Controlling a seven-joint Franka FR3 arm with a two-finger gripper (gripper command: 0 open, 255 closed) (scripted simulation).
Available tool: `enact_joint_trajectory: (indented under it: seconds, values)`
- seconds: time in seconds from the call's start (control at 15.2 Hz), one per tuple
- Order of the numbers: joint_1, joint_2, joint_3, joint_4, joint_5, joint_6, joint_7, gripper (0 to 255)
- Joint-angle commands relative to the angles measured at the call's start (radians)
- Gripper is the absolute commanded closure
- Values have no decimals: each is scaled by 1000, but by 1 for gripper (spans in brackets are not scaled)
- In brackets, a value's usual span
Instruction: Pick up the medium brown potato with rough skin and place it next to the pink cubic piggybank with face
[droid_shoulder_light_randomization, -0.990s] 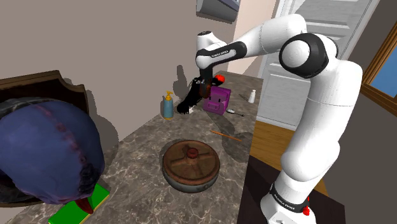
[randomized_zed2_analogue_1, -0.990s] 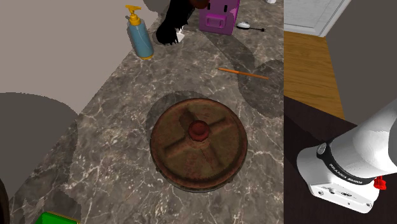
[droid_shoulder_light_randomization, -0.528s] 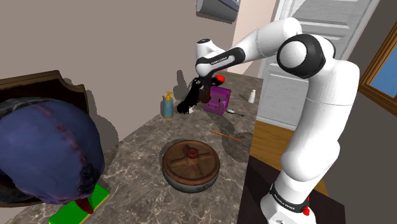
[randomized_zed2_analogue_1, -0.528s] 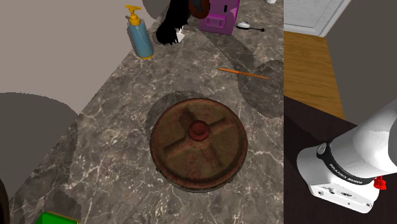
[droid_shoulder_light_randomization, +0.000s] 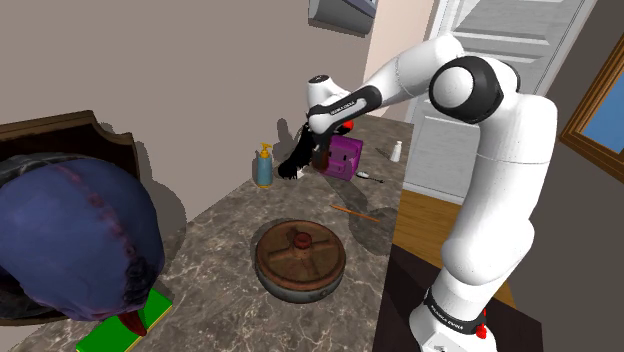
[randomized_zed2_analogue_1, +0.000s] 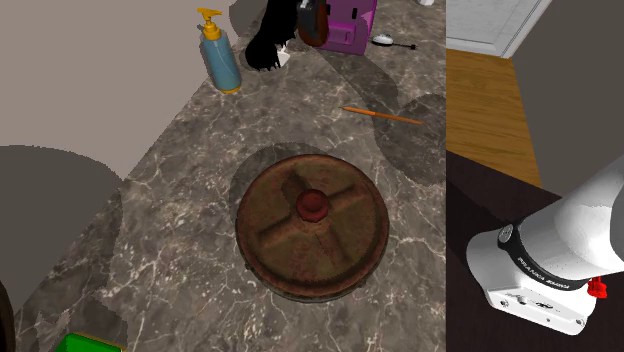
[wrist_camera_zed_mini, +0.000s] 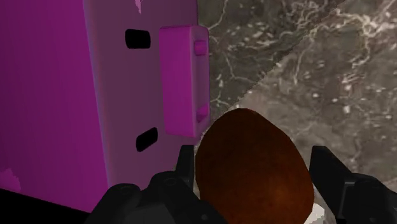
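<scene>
The gripper (wrist_camera_zed_mini: 256, 167) pinches the brown potato (wrist_camera_zed_mini: 251, 184) and has come lower in the last second, just beside the pink piggybank (wrist_camera_zed_mini: 76, 95), over the desk (wrist_camera_zed_mini: 331, 83); I judge the release is near.

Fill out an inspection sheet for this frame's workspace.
Surface: dark veined marble counter.
Job's things: brown potato clasped between the fingers, close beside the magenta cube piggybank; whether it touches the counter cannot be told.
Clutter: blue pump bottle, round rusty lid, orange pencil, green block.
Grippers: gripper shut on the potato.
Cables: nothing seen.
Surroundings: grey wall, white door, wooden floor.
</scene>
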Motion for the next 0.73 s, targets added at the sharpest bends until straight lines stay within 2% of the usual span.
enact_joint_trajectory:
  seconds: [0.0,0.66]
  values:
    - [0,14,-2,-8,-7,21,10,255]
    - [3,76,-12,-50,-43,119,58,255]
